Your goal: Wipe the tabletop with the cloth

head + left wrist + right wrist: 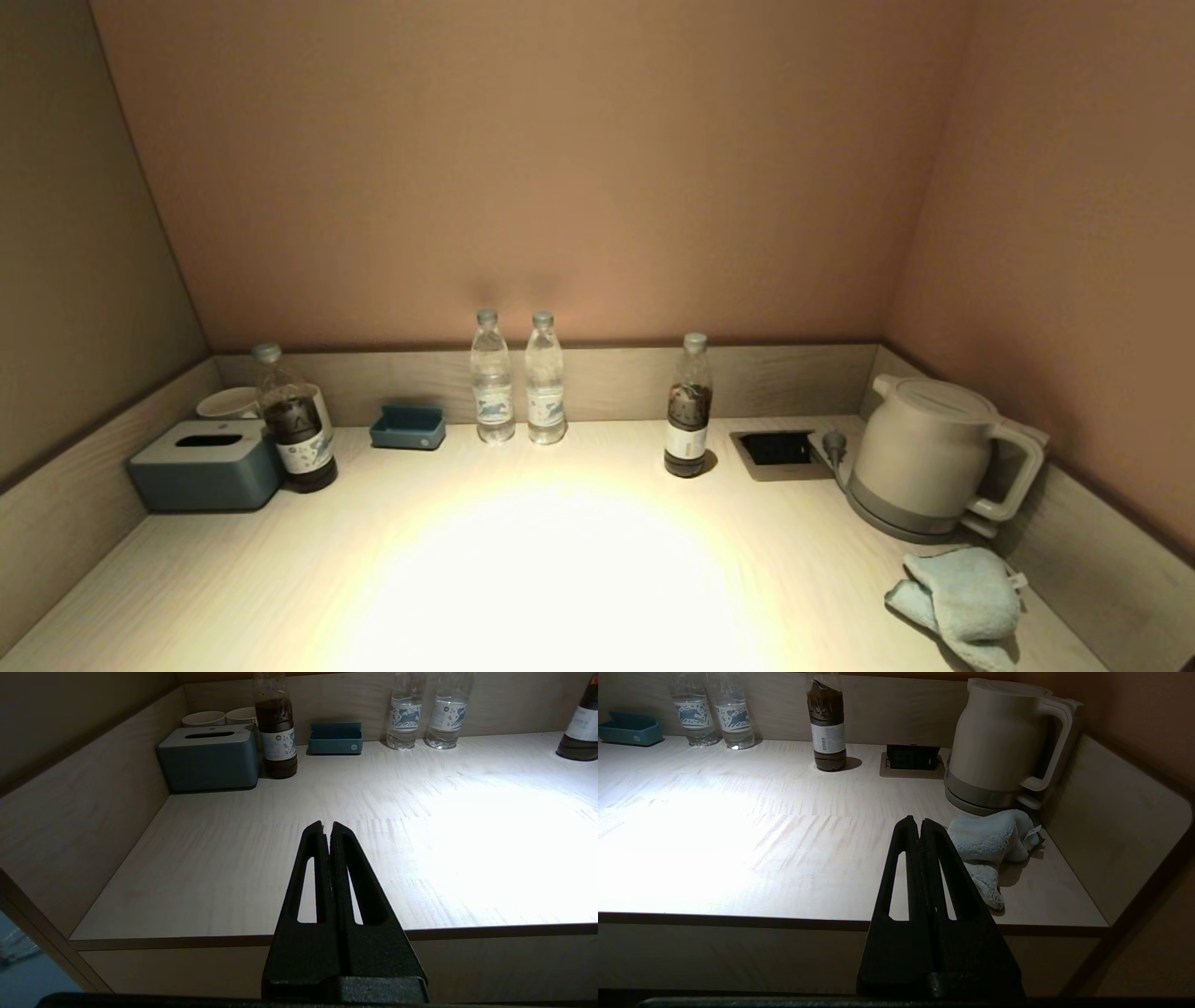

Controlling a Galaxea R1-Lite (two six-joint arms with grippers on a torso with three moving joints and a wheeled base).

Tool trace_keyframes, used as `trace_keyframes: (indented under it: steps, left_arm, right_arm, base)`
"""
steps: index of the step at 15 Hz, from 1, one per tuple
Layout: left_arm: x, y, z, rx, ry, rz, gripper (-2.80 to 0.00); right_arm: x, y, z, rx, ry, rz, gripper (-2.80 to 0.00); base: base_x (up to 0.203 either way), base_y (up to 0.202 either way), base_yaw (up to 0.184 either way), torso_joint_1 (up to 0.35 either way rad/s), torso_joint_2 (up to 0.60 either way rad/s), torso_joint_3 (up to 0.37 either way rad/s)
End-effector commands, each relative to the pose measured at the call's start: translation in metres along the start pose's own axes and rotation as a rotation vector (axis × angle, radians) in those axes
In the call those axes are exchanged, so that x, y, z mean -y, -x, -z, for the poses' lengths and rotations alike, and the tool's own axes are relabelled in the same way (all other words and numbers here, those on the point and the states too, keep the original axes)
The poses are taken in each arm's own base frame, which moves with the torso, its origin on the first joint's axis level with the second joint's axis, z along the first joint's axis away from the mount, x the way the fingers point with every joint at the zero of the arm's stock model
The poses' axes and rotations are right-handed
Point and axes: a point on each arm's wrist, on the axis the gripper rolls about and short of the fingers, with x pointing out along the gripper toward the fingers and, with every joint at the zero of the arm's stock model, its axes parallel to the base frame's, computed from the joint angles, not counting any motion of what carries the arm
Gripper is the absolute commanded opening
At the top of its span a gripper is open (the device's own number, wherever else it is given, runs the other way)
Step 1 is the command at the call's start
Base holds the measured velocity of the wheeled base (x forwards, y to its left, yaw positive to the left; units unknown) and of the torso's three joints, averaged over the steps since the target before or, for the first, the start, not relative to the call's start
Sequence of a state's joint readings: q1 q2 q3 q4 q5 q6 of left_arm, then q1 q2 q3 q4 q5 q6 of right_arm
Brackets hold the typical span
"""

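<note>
The pale blue terry cloth [962,602] lies crumpled at the tabletop's front right, just in front of the kettle, with its small tag toward the right rim; it also shows in the right wrist view [994,840]. The pale wood-grain tabletop [560,560] has a bright patch of light in its middle. Neither gripper shows in the head view. My right gripper [920,822] is shut and empty, held in front of the table's front edge, short of the cloth. My left gripper [328,826] is shut and empty in front of the table's front left edge.
A cream kettle [924,457] stands at the right by the black recess [775,448]. Two dark drink bottles [688,406] [294,420], two water bottles [492,378], a small blue tray [407,427], a blue-grey tissue box [205,464] and cups [229,403] stand along the back and left. A raised rim [1102,551] bounds three sides.
</note>
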State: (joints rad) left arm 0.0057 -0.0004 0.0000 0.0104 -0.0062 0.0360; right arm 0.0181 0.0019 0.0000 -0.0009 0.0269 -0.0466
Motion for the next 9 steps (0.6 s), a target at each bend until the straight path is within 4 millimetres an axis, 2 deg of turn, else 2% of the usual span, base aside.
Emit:
trace_keyframes:
  steps: [1, 9]
  left_arm:
    - [0.0, 0.0, 0.0, -0.001, 0.001, 0.0, -2.8]
    - [0.0, 0.0, 0.0, -0.001, 0.001, 0.0, -2.8]
  right_arm:
    - [0.0, 0.0, -0.0001, 0.001, 0.001, -0.001, -2.8]
    - [0.0, 0.0, -0.0001, 0.001, 0.001, -0.001, -2.8]
  base:
    - [0.0, 0.0, 0.0, 0.0, 0.0, 0.0]
    - [0.0, 0.0, 0.0, 0.0, 0.0, 0.0]
